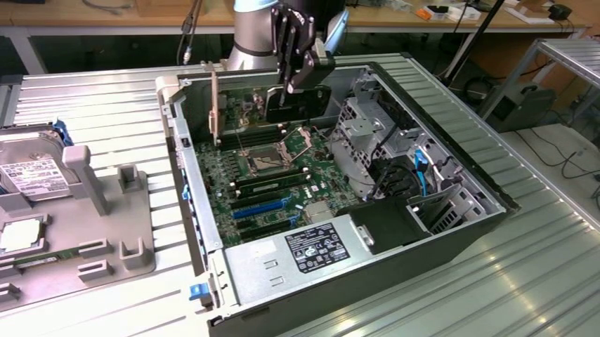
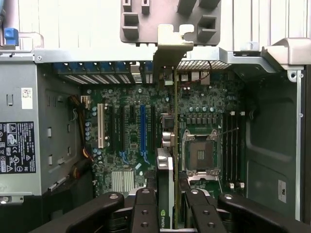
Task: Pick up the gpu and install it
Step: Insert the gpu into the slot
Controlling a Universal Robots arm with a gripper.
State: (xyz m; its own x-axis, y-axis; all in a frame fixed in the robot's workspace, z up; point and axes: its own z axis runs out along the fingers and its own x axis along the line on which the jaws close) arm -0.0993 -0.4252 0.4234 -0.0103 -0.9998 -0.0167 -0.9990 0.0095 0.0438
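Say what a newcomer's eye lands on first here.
The open computer case lies in the middle of the exterior view, its green motherboard bared. Above its far end the gripper holds the gpu upright over the board. A hard drive sits at the exterior view's left.

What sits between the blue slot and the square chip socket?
The graphics card, clamped in the gripper, hangs edge-on over that stretch, between the blue slot and the socket; the wrist view shows it.
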